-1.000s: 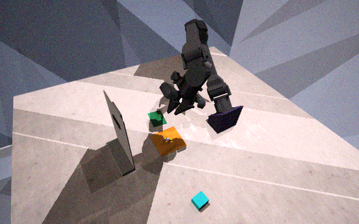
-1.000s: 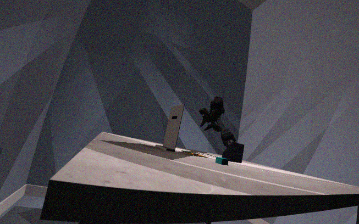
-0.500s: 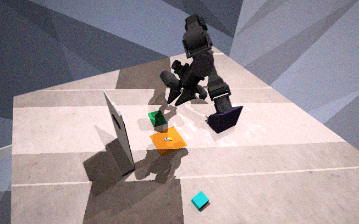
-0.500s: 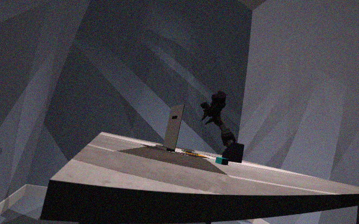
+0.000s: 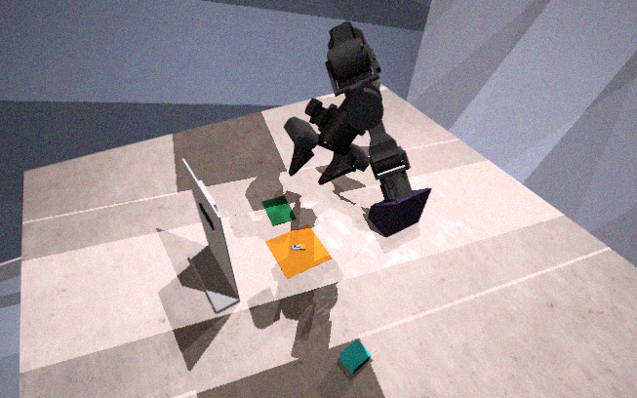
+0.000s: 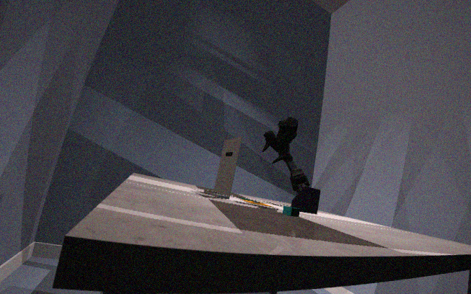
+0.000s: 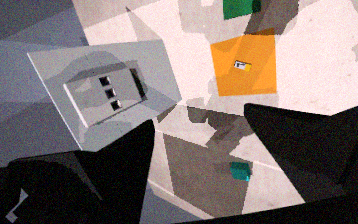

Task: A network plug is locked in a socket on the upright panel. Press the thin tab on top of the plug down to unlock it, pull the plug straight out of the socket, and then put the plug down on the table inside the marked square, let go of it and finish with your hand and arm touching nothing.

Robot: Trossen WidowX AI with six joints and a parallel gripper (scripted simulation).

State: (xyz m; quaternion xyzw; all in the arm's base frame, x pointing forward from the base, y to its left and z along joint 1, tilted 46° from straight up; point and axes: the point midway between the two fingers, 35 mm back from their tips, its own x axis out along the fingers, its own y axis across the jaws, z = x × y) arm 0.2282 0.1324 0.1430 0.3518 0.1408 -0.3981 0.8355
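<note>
Looks like the last step from where I'm standing: plug (image 5: 297, 247) (image 7: 242, 65) lies on the orange square (image 5: 310, 264) (image 7: 250, 85) mid-frame in the top view, gripper (image 5: 305, 178) (image 6: 268, 156) (image 7: 198, 116) is wide and empty above, so just keep everything clear.

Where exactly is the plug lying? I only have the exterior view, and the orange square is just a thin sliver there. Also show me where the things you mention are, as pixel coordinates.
Observer: The top and wrist views show the plug (image 5: 298, 247) (image 7: 242, 65) on the orange square (image 5: 291, 266) (image 6: 252, 202) (image 7: 260, 85), inside its edges.
Operator: Anything in the gripper (image 5: 305, 179) (image 6: 267, 157) (image 7: 198, 116)? It's only a dark shape to me.
Observer: Nothing. The wrist view looks out between its fingers, which stand well apart.
Operator: What's on the side of the panel (image 5: 218, 257) (image 6: 226, 175) (image 7: 165, 65) facing the arm?
Observer: The wrist view shows a raised housing with three small dark openings in a row.
</note>
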